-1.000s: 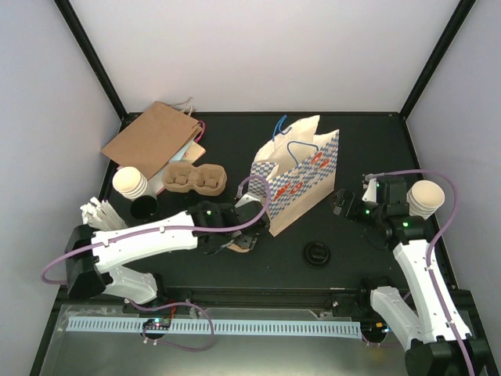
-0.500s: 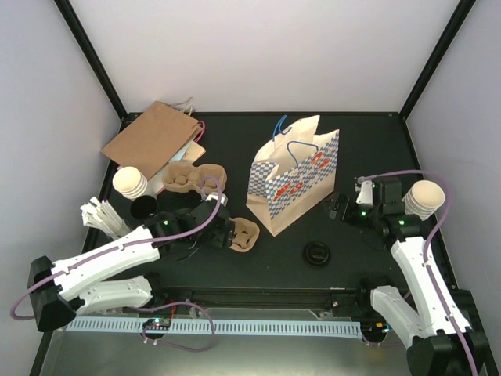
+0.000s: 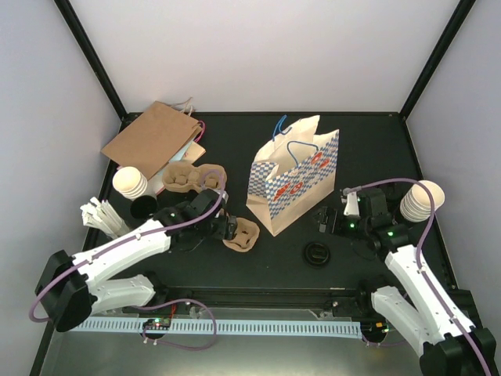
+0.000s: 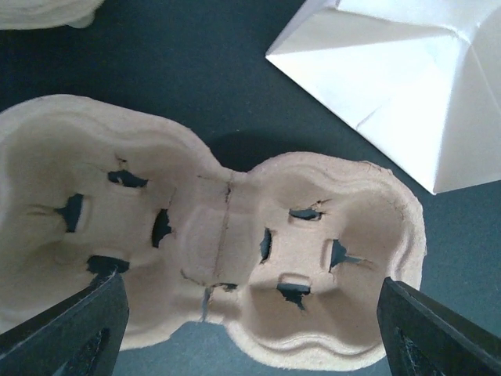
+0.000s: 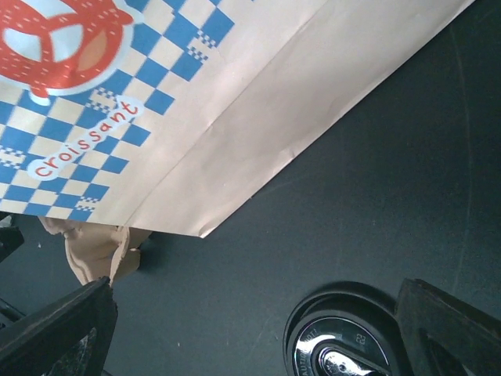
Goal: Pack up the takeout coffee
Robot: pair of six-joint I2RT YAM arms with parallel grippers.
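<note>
I judge this the loading step. The pulp cup carrier (image 4: 227, 235) lies on the tabletop (image 3: 376, 149) beside the checked paper bag (image 3: 293, 184), both wells empty. My left fingers (image 4: 66, 325) hang spread wide over it, holding nothing. My right fingers (image 5: 450, 329), fully spread and empty, hover above the black takeout coffee (image 5: 344, 341) lid near the bag. Next I should lower the right fingers and pinch that lid.

Lid (image 3: 316, 253) before bag (image 3: 293, 184), right of carrier (image 3: 241, 233)
</note>
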